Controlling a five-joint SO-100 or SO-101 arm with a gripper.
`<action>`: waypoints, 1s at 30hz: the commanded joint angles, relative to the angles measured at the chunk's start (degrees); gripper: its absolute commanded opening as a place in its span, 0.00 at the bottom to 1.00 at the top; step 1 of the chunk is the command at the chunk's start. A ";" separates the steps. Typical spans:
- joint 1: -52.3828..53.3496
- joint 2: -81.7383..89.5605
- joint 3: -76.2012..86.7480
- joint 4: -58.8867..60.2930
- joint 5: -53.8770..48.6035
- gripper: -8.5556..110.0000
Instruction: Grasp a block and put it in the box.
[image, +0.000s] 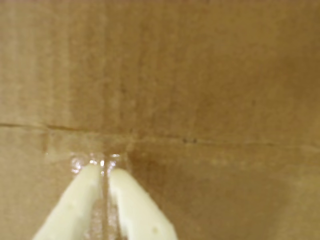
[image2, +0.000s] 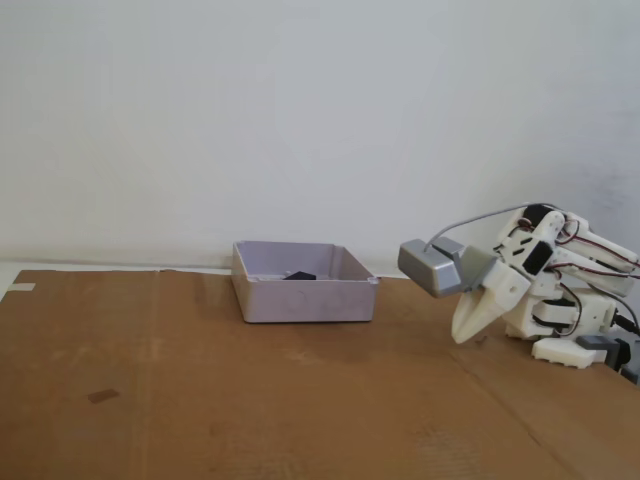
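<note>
In the fixed view the box (image2: 305, 298), a shallow pale lilac-grey tray, stands on brown cardboard at mid-table. A small black block (image2: 299, 275) lies inside it near the back wall. My gripper (image2: 460, 336) is folded low at the right, well clear of the box, its cream tips pointing down at the cardboard. In the wrist view the two cream fingers (image: 82, 200) come up from the bottom edge with their tips nearly touching and nothing held between them; my gripper (image: 103, 172) is shut over bare cardboard.
A grey camera module (image2: 430, 267) rides on the wrist. The arm's white base (image2: 565, 315) sits at the right edge. A cardboard seam with clear tape (image: 95, 150) runs under the fingertips. A small dark mark (image2: 102, 396) lies at the left.
</note>
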 joint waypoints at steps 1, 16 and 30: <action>-0.09 1.67 2.29 9.05 0.70 0.07; -0.26 1.67 2.29 10.46 0.35 0.07; -0.26 1.67 2.29 10.46 0.35 0.07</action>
